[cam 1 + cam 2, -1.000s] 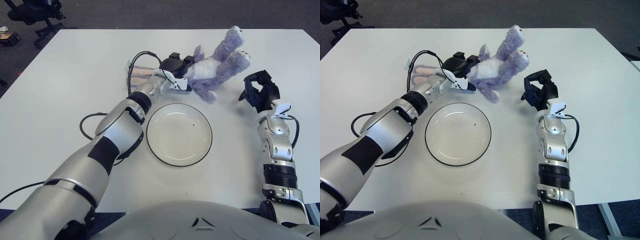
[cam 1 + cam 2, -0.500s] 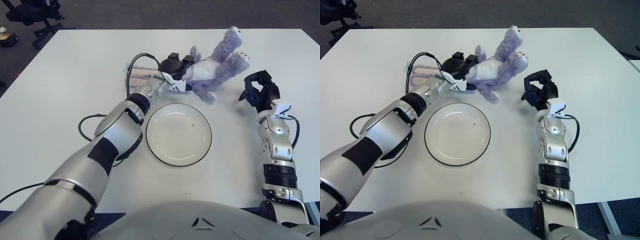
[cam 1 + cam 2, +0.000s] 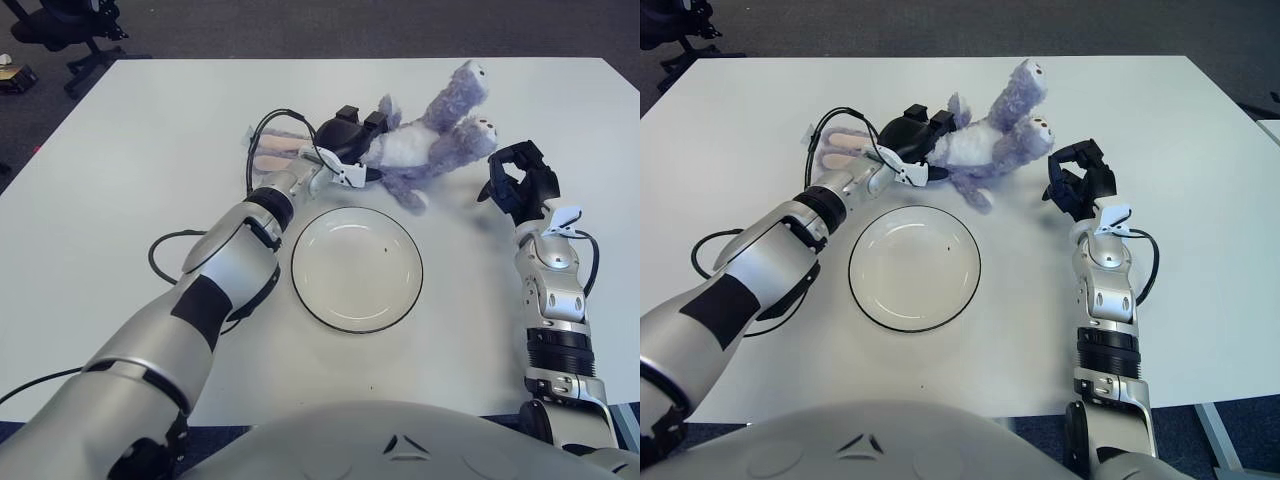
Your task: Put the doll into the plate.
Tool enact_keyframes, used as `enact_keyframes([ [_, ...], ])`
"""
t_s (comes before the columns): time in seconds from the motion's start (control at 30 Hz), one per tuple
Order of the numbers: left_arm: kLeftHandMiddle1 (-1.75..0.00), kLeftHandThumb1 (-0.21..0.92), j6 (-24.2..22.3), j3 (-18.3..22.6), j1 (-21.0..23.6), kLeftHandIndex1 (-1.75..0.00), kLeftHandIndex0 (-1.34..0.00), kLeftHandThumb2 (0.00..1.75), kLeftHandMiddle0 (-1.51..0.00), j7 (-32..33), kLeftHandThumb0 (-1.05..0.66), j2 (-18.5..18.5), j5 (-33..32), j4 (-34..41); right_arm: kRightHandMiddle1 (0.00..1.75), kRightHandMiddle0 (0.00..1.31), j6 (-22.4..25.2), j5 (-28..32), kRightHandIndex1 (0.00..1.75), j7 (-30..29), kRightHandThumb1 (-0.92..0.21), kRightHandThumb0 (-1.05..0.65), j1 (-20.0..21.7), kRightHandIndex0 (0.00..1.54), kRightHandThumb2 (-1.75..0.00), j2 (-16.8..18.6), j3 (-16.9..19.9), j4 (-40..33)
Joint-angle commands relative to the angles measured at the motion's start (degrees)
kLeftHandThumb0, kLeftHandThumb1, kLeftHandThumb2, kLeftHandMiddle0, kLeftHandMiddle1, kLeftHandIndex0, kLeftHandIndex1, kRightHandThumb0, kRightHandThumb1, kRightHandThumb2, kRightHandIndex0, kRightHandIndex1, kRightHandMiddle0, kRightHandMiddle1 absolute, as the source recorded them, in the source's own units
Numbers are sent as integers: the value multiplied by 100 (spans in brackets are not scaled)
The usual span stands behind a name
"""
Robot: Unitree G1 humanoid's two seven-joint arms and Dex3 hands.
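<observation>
A purple and white plush doll (image 3: 430, 135) lies across the far middle of the white table, its pink-lined ears (image 3: 272, 152) out to the left and its legs pointing up to the right. My left hand (image 3: 350, 138) is shut on the doll's upper body near the head. A white plate (image 3: 357, 268) with a dark rim lies empty on the table just in front of the doll. My right hand (image 3: 518, 182) shows to the right of the doll's legs, fingers curled, holding nothing.
A black cable (image 3: 165, 262) loops along my left forearm onto the table (image 3: 120, 180). Office chair bases (image 3: 70, 30) stand on the dark floor beyond the table's far left corner.
My left hand has barely moved the doll, and its legs still point up to the right. The right hand has stayed put.
</observation>
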State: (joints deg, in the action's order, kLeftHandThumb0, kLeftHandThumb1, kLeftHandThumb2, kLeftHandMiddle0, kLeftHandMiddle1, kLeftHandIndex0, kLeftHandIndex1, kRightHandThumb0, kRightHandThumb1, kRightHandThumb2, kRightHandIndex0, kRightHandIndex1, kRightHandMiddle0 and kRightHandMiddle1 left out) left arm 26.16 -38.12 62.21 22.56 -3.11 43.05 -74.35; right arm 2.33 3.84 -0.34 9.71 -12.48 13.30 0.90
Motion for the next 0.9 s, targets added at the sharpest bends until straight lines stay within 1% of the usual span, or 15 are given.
enact_keyframes([
  [0.0, -175, 46, 15, -66, -241, -175, -58, 112, -49, -104, 42, -73, 99, -136, 168, 28, 58, 20, 171, -3, -91, -35, -21, 84, -47, 26, -1, -119],
  [0.57, -175, 42, 89, -28, -224, -175, -59, 117, -52, -93, 43, -105, 87, -112, 169, 27, 124, 52, 171, 46, -91, -35, -16, 83, -46, 26, 3, -136],
  [0.87, -175, 42, 183, 79, -186, -175, -59, 118, -53, -107, 44, -177, 23, -98, 168, 28, 119, 104, 171, 133, -92, -35, -11, 82, -45, 27, 21, -104],
])
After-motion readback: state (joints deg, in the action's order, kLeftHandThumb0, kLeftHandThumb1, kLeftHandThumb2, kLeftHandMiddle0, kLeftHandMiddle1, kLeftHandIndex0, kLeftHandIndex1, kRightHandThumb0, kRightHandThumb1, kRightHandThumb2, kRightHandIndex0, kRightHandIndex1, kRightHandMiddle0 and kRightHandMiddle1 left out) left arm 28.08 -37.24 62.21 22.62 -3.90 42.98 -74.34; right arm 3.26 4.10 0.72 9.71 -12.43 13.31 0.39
